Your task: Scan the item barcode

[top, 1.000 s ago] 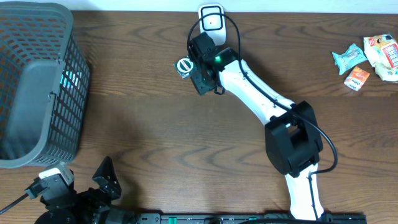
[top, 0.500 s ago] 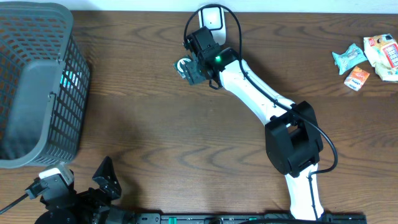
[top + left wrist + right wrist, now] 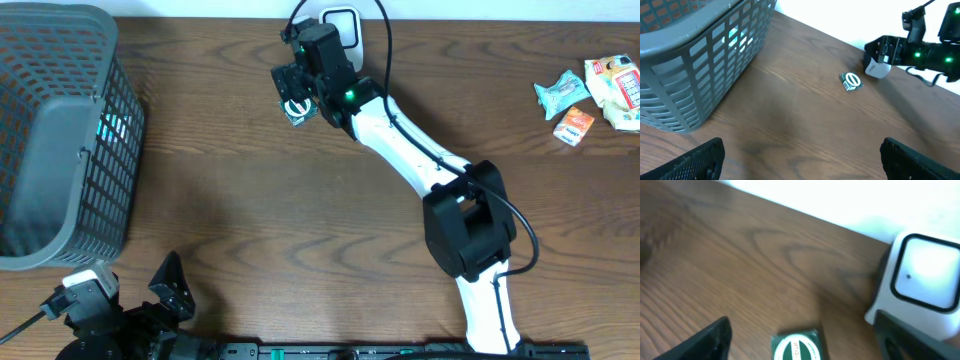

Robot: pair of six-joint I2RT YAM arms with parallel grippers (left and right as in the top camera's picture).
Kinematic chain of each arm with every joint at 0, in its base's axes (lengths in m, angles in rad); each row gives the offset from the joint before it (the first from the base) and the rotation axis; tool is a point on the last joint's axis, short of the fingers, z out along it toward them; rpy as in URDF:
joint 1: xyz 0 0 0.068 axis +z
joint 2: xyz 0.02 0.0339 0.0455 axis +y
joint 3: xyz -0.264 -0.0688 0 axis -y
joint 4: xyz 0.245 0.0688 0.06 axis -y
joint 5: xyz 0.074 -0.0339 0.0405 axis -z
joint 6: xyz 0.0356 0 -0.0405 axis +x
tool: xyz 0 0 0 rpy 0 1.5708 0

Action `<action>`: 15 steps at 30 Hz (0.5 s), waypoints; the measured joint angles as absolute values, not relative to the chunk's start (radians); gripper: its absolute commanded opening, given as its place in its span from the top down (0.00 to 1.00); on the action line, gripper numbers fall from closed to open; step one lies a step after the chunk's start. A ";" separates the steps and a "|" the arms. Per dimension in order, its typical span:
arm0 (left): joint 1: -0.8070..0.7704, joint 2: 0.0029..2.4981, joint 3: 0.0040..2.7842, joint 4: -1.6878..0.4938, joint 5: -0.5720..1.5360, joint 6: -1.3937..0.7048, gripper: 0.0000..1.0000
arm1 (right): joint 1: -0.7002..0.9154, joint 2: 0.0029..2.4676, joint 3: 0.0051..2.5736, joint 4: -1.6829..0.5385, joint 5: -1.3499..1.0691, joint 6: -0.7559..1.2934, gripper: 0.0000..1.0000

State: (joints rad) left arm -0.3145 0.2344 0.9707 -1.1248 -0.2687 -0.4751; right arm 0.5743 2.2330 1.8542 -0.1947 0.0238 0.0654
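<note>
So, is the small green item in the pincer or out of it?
Out: the item lies on the table, clear of the open right pincer.

Grey mesh basket [image 3: 115, 140] on wooden table [image 3: 300, 220], far left; snack packets [image 3: 612, 88] clustered at far-right corner.

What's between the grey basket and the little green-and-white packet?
Nothing; the left wrist view shows only bare wooden table between the basket and the packet.

A wooden table [image 3: 250, 210] bears basket [image 3: 112, 170], scanner [image 3: 922, 275], green item [image 3: 851, 81], snack packets [image 3: 597, 90]
</note>
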 measured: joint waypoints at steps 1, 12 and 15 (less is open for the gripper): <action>-0.315 0.234 0.971 -1.125 -0.269 -0.475 0.02 | 0.571 2.243 1.854 -0.171 0.015 0.062 0.18; -0.315 0.234 0.971 -1.125 -0.269 -0.475 0.02 | 0.506 2.376 1.854 -0.101 -0.075 0.049 0.13; -0.315 0.234 0.971 -1.125 -0.269 -0.475 0.02 | 0.502 2.421 1.854 -0.104 -0.137 0.035 0.13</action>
State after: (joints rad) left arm -0.3145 0.2344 0.9707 -1.1252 -0.2687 -0.4751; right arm 0.5018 2.4210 1.8538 -0.1043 -0.1368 0.0349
